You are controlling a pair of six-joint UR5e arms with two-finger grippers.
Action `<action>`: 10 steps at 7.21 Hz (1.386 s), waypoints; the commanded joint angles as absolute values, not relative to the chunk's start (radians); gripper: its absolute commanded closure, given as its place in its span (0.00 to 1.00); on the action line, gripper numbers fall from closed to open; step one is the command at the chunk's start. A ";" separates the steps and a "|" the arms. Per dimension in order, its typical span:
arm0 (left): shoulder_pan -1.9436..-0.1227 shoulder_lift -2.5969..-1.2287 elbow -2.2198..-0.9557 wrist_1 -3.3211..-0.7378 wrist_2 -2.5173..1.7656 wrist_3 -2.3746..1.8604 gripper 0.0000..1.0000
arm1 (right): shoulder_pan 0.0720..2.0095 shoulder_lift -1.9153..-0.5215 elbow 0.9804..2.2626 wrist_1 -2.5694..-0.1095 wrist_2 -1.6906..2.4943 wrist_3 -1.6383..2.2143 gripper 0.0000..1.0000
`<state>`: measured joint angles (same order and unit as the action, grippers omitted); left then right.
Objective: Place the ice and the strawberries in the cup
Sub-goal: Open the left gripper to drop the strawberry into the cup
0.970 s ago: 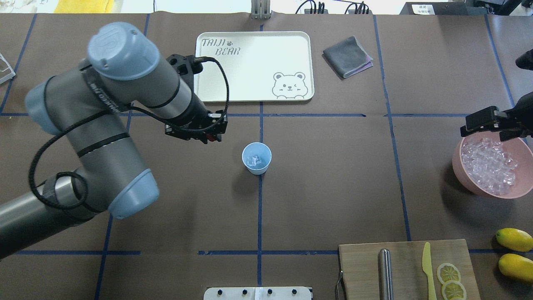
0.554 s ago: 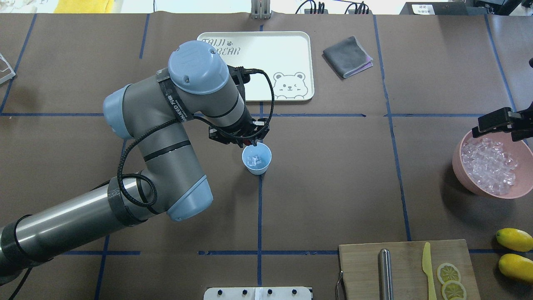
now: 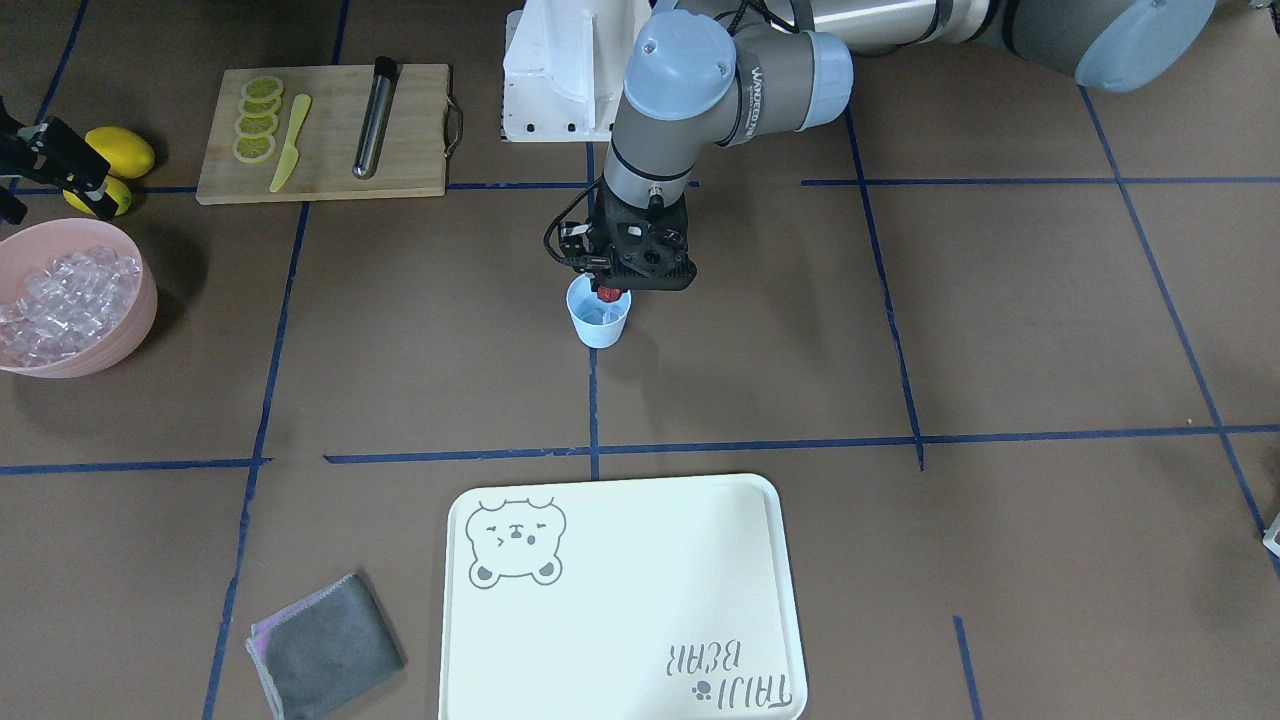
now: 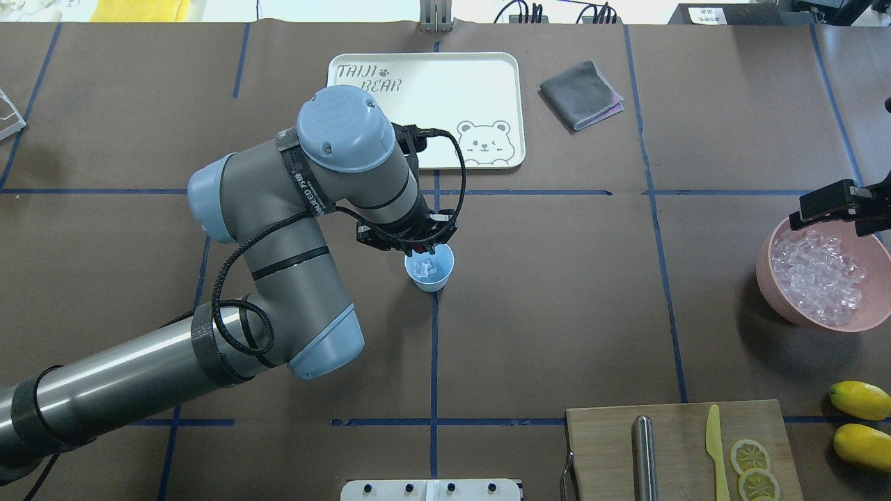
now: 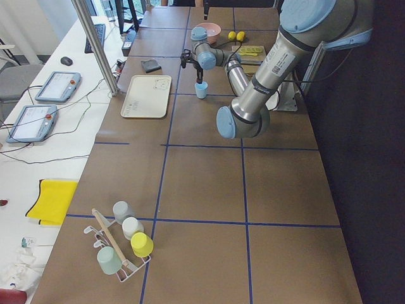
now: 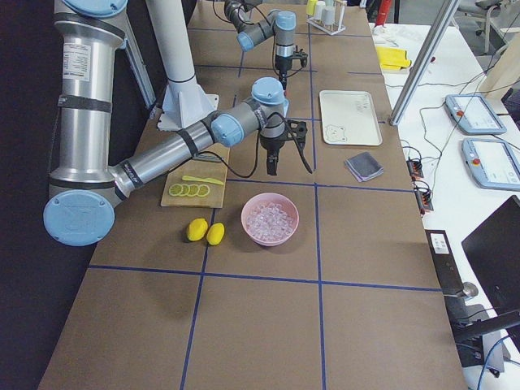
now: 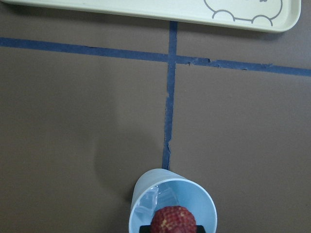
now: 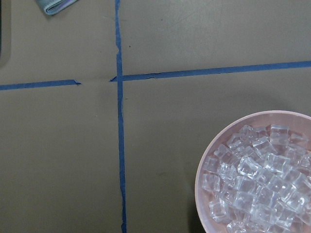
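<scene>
**Operator:** Front-facing view first. Where am I?

**Spotter:** Your left gripper [image 3: 609,296] is clenched on the tiny dark-red strawberry piece [image 3: 609,292], just above the small pale-blue tapered plastic cup [image 3: 598,326]. The cup stands upright mid-table [image 3: 900,400], well apart from every edge.

**Operator:** Overhead?

**Spotter:** Small clear ice cubes [image 4: 422,267] lie in the cup. Your wrist covers the side of the rim toward the far edge. By the right edge sits the large round pink bowl [image 4: 778,305], heaped with more cubes.

**Operator:** Right-side view?

**Spotter:** Your right gripper [image 6: 291,169] hangs near that bowl, jaws spread, gripping nothing.

**Operator:** Left wrist?

**Spotter:** The strawberry piece hangs over the mouth, toward the rim's near side. I can't tell how well it is centred.

**Operator:** What could go wrong?

**Spotter:** Let go off-centre and it may clip the rim, or bounce off the cubes onto the table. Descend further and a finger could catch the rim and tip that light cup, spilling the ice. It could also cling to one pad when you release.
</scene>
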<state>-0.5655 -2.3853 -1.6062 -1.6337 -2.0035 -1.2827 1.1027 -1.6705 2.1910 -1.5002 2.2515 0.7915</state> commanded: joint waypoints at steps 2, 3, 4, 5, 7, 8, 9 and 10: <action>-0.560 -2.384 -1.609 -1.632 -2.003 -1.282 0.24 | 1.103 -1.671 2.191 -1.500 2.261 0.792 0.01; -0.560 -2.384 -1.612 -1.632 -2.003 -1.281 0.14 | 1.103 -1.671 2.191 -1.500 2.263 0.792 0.01; -0.560 -2.382 -1.617 -1.632 -2.003 -1.281 0.14 | 1.103 -1.671 2.192 -1.500 2.263 0.792 0.01; -0.564 -2.381 -1.637 -1.623 -2.000 -1.281 0.14 | 1.109 -1.669 2.191 -1.500 2.263 0.790 0.01; -0.670 -2.180 -1.804 -1.605 -2.011 -1.124 0.14 | 1.211 -1.671 2.140 -1.516 2.296 0.674 0.01; -0.728 -2.055 -1.912 -1.565 -2.017 -0.947 0.14 | 1.298 -1.667 2.064 -1.516 2.337 0.537 0.01; -0.806 -1.934 -2.006 -1.504 -2.067 -0.766 0.14 | 1.378 -1.663 1.981 -1.517 2.342 0.374 0.01; -0.903 -1.796 -2.060 -1.502 -2.142 -0.612 0.14 | 1.447 -1.657 1.915 -1.538 2.350 0.222 0.01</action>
